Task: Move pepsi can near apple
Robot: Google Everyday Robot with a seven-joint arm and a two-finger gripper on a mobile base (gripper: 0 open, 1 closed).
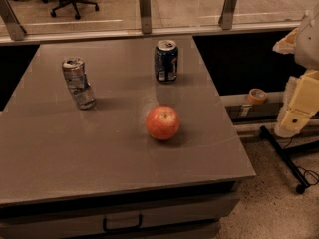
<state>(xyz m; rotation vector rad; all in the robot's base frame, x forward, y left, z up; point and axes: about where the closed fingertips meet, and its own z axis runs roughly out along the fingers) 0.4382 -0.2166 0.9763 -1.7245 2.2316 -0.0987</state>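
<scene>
The pepsi can (pixel 166 60) is dark blue with a silver top. It stands upright at the back right of the grey table (pixel 60 153). The apple (pixel 162 122) is red-orange with a paler patch. It sits in front of the can, about a can's height nearer to me. My gripper (pixel 289 43) is at the far right edge of the view. It is off the table, raised, and well away from both the can and the apple. It holds nothing that I can see.
A crushed silver can (pixel 78 82) stands tilted at the table's back left. A glass railing with metal posts (pixel 144 10) runs behind the table. A tape roll (pixel 257 95) lies on a ledge to the right. A black stand leg (pixel 284 156) and cable lie on the floor.
</scene>
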